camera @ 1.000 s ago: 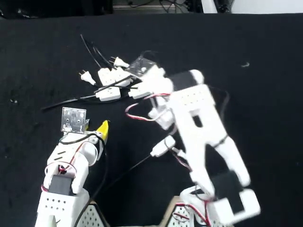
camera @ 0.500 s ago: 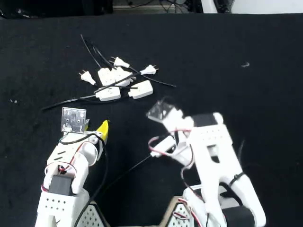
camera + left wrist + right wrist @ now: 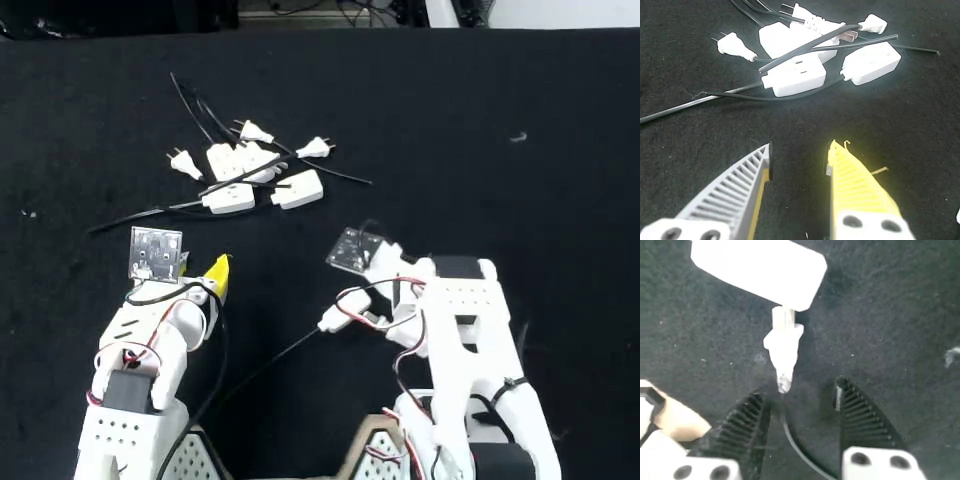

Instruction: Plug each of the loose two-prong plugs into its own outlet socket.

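While both tools stand open and empty, you have: left tool [image 3: 797, 150] facing the tangle of plugs [image 3: 315, 148] and sockets [image 3: 232, 198] farther out on the tabletop [image 3: 520, 200]; right tool [image 3: 802, 387] just short of the plug by one socket block [image 3: 757, 270], its cord [image 3: 790, 432] between the fingers.

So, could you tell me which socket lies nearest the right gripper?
The lone socket ahead of the right gripper; the other sockets lie clustered farther off.
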You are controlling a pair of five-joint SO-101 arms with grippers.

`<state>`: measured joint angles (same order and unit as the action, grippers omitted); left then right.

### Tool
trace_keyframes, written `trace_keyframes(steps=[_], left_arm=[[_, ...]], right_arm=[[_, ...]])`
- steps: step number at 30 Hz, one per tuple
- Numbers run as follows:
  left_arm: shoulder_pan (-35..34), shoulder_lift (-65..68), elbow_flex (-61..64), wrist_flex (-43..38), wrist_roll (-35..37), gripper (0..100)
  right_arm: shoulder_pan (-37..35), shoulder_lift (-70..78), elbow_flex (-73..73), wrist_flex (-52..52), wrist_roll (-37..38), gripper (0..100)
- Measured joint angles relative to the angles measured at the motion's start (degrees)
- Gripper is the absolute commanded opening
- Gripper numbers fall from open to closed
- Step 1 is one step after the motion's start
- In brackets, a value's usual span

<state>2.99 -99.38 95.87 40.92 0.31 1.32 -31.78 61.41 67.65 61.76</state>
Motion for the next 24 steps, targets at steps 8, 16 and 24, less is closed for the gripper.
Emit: trace_keyframes(steps=[8,16,24], left_arm=[[0.0,0.0,0.0,0.0,0.0,19],[0.0,0.0,0.0,0.0,0.0,19],[0.0,0.0,0.0,0.0,0.0,19]], right_arm=[[-1.5,7.4,0.0,-3.5,-0.3,18.0],[-1.1,16.1,-3.4,-7.1,-1.1,0.9],[5.9,16.8,-15.3,-2.5,-8.6,1.1]])
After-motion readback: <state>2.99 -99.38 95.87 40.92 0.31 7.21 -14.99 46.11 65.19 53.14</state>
